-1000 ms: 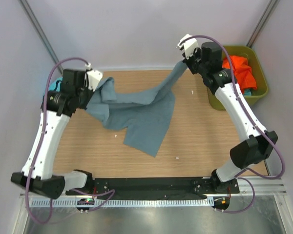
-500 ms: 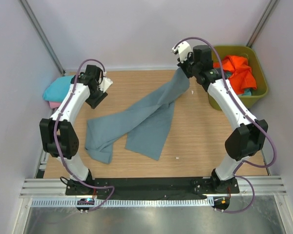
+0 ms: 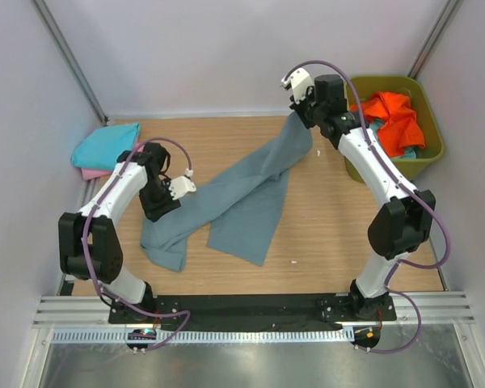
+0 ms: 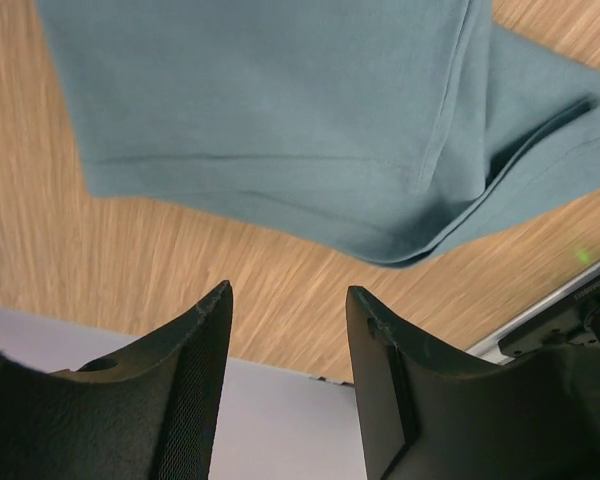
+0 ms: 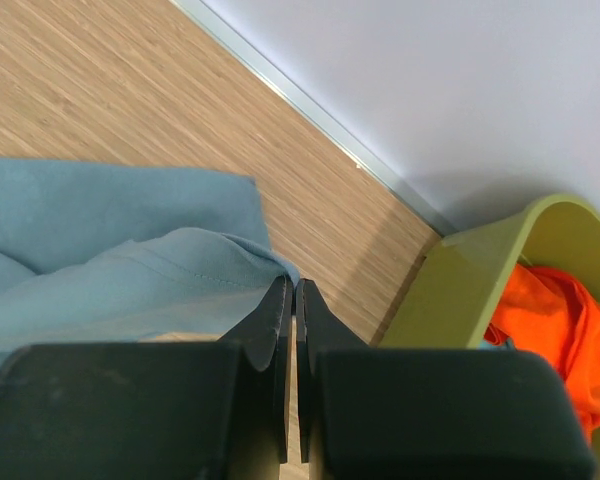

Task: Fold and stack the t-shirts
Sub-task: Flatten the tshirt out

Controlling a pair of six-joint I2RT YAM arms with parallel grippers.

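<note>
The large grey-blue t-shirt [image 3: 242,190] lies in a long diagonal band across the table, its far end lifted. My right gripper [image 3: 297,111] is shut on that raised end; in the right wrist view the cloth [image 5: 120,270] reaches the tips of the closed gripper [image 5: 295,290]. My left gripper [image 3: 163,204] hovers open over the shirt's left end with nothing between its fingers [image 4: 195,340]; the shirt [image 4: 280,110] lies flat beyond them. A folded turquoise t-shirt [image 3: 105,145] rests on a pink one [image 3: 91,173] at the back left.
An olive-green tub [image 3: 432,149] stands at the back right, with an orange t-shirt [image 3: 396,117] heaped inside; its wall [image 5: 470,290] shows close to my right gripper. Grey walls enclose the table on three sides. A metal rail [image 3: 250,305] runs along the near edge.
My left gripper let go of the shirt's left end and swung from the back-left corner toward the front. The shirt dropped and stretched flat. The right gripper kept its hold, shifting slightly left.
</note>
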